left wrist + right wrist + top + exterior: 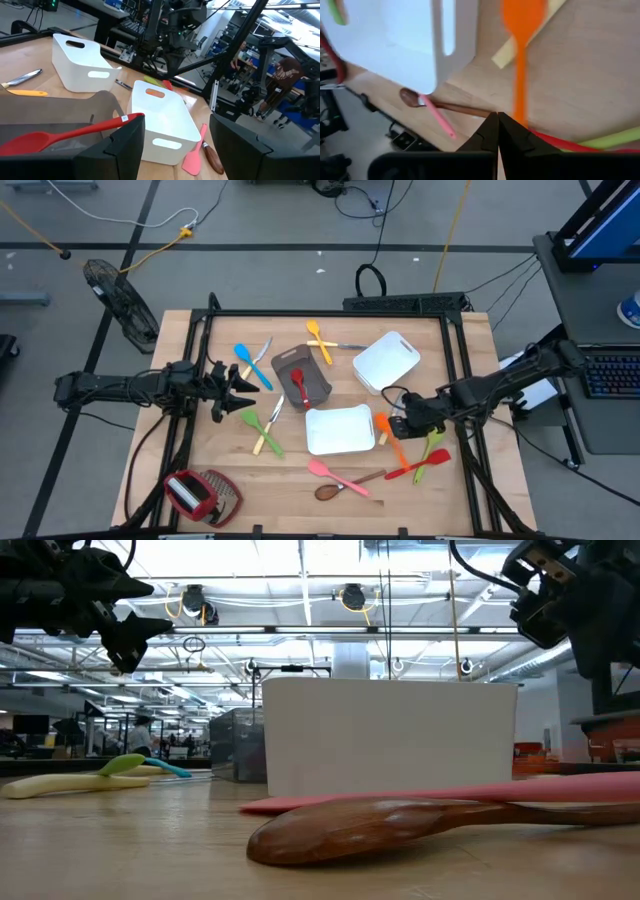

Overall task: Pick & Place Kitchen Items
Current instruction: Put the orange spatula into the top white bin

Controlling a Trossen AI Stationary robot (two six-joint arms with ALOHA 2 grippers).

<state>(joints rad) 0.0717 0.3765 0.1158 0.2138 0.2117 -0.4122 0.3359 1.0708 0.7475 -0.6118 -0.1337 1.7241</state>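
Right now the orange spoon [521, 30] lies on the table [470, 490] just beside the nearer white tray [340, 430], on that tray's right, its handle running back under the right gripper [498, 118]. That gripper's fingers are pressed together in the air above the spoon, not pinching it. Judging by this, the step in hand is still reaching for a utensil. Done well, the lift to follow should go straight up and slowly, since a grip far out on a thin handle could let the spoon swing or slip. The red utensil [560, 142] and green utensil [615, 137] lie touching or close under it and may drag along. Across the table, the left gripper [235, 387] waits partly open and empty beside the grey bin [318, 385], which holds a red spoon [65, 135].
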